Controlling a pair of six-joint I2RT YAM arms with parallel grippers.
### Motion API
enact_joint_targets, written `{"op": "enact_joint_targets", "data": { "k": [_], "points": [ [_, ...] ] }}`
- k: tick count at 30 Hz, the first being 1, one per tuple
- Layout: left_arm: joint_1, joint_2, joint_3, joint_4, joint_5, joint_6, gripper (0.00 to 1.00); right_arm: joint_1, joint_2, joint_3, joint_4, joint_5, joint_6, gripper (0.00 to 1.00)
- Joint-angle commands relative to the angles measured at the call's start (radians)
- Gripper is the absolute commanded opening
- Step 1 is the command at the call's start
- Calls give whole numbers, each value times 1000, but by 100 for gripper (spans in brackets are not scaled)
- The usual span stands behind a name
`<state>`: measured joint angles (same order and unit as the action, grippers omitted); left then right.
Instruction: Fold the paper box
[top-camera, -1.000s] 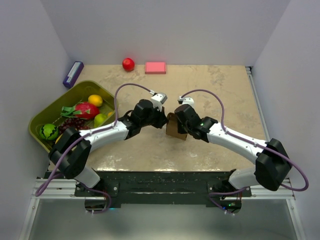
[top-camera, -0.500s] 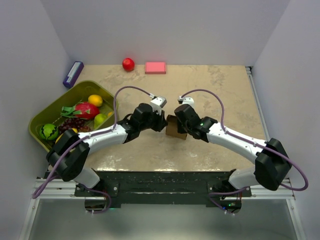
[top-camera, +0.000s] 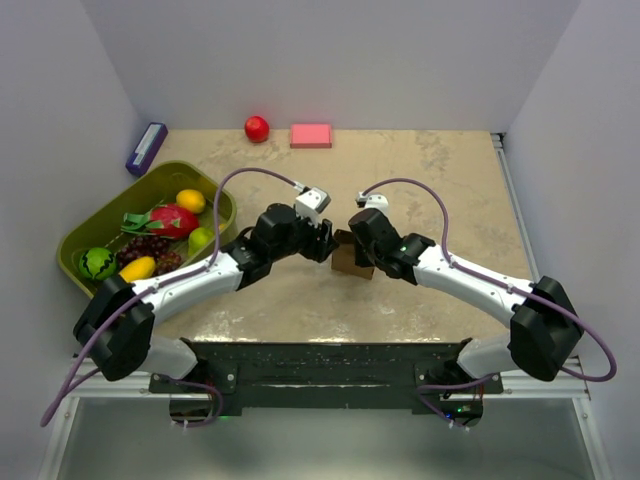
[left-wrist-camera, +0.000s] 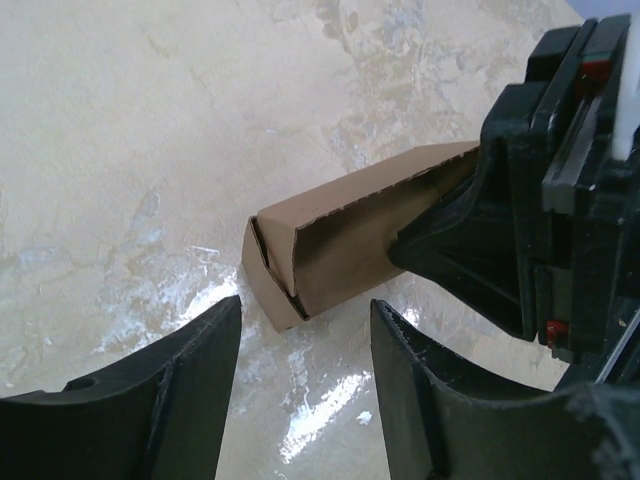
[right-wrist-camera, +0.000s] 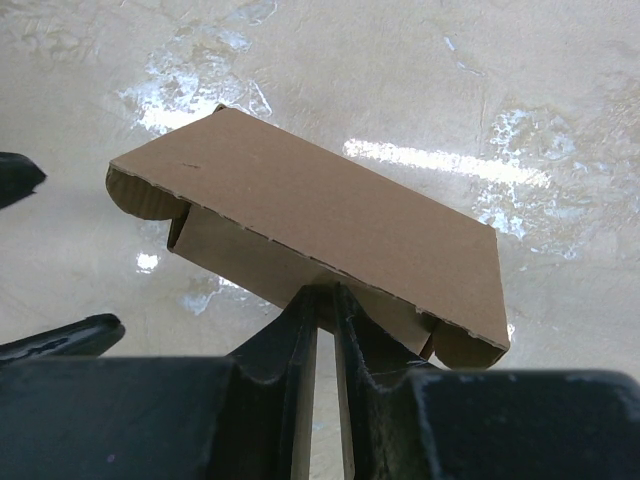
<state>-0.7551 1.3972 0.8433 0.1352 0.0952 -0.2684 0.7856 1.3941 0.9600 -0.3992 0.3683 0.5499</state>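
Note:
The paper box (top-camera: 349, 257) is a small brown cardboard carton, partly folded, held up over mid-table. My right gripper (top-camera: 360, 246) is shut on it. In the right wrist view its fingertips (right-wrist-camera: 325, 292) pinch the lower wall of the box (right-wrist-camera: 310, 215), under a folded-over top flap. My left gripper (top-camera: 325, 244) is open just left of the box. In the left wrist view the gripper (left-wrist-camera: 305, 305) has nothing between its fingers, and the box's open end (left-wrist-camera: 335, 240) lies a little beyond them, apart from both fingers.
An olive-green tray (top-camera: 95, 212) of fruit sits at the left. Along the back edge are a purple box (top-camera: 146, 147), a red ball (top-camera: 257, 127) and a pink block (top-camera: 311, 135). White walls enclose the table on three sides.
My left gripper has opened and drawn back slightly from the box, and its arm has swung further left. The right gripper and the box have stayed put.

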Motion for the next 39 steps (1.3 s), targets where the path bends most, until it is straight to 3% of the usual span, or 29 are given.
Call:
{"op": "enact_joint_targets", "data": {
  "k": [1,14,33,37,39],
  "points": [
    [-6,-18,42,63,-37,51,57,0,33,-35,-69,-5,12,15],
    [-4,45,71,130,-54,52,38,-2,48,-27,-72,-6,4,15],
    [-4,117,96,153,-35,46,23,-2,75,-15,-69,-12,-8,14],
    [-4,131,97,155,-23,54,1,-2,80,-15,-69,-12,-7,14],
    [-4,137,97,150,-25,58,0,0,82,-14,-69,-15,-8,14]
  ]
}}
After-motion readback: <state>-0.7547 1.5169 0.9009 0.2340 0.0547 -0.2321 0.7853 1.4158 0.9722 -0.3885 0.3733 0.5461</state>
